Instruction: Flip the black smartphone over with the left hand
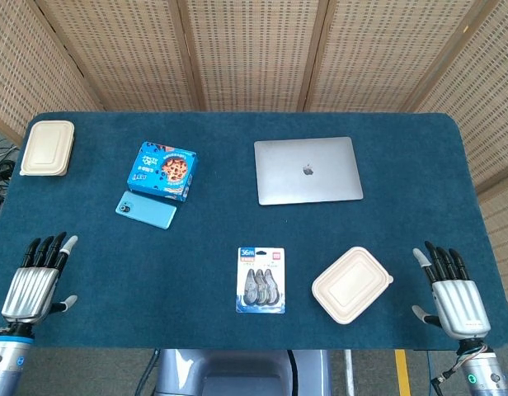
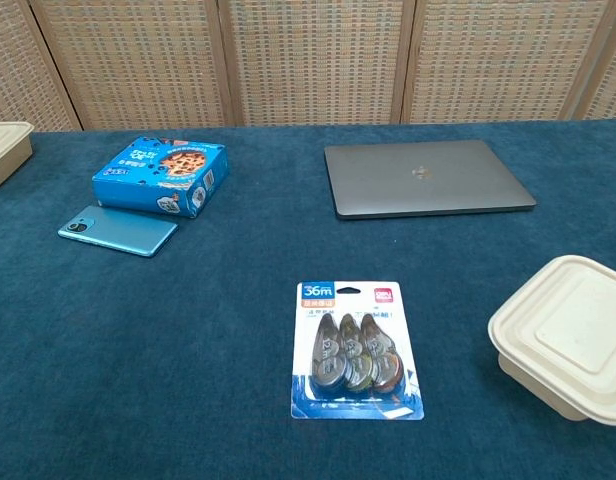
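Observation:
The smartphone (image 1: 146, 210) lies flat on the blue table, its light-blue back and camera facing up, just in front of the cookie box; the chest view shows the smartphone (image 2: 118, 231) at the left. My left hand (image 1: 35, 285) hovers at the table's near left corner, fingers spread, holding nothing, well away from the phone. At the near right corner my right hand (image 1: 450, 293) is likewise spread and empty. Neither hand shows in the chest view.
A blue cookie box (image 1: 162, 171) sits behind the phone. A closed grey laptop (image 1: 308, 170) lies at centre back. A pack of correction tapes (image 1: 261, 280) and a beige lidded container (image 1: 351, 285) sit near the front. Another beige container (image 1: 48, 148) is at the far left.

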Robot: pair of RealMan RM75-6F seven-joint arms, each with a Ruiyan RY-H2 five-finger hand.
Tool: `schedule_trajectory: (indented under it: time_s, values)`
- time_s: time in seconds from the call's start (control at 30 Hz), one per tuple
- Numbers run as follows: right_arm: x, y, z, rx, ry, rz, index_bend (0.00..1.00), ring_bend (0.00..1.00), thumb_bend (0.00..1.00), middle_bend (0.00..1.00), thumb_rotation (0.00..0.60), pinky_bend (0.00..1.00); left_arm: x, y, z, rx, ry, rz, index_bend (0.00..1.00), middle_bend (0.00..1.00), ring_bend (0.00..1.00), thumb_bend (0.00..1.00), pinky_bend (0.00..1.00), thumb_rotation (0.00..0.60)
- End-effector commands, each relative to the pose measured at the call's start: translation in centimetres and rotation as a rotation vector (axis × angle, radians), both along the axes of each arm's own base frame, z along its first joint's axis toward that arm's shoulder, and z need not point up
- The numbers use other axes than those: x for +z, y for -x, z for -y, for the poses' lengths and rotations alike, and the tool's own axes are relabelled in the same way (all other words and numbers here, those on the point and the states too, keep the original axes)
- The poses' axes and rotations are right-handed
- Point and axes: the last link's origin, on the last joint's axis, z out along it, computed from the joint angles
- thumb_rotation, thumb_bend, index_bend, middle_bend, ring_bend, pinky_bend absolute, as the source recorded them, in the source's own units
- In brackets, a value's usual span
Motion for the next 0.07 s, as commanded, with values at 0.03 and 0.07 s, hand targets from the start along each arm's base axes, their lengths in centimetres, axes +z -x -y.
schedule_trajectory:
  time_s: [0.03,0.07]
  values:
    - [-0.01,-0.05,0.01,0.002,0.000,0.002,0.00,0.00,0.05,0.00,0.600,0.00,0.22,0.09,-0.06,0.003,-0.002,0.010,0.00,0.00,0.00,0.11,0.00,0.600]
    - [0.00,-0.09,0.03,0.003,0.000,0.003,0.00,0.00,0.05,0.00,0.600,0.00,0.31,0.11,-0.10,0.003,-0.004,0.011,0.00,0.00,0.00,0.11,0.00,0.600]
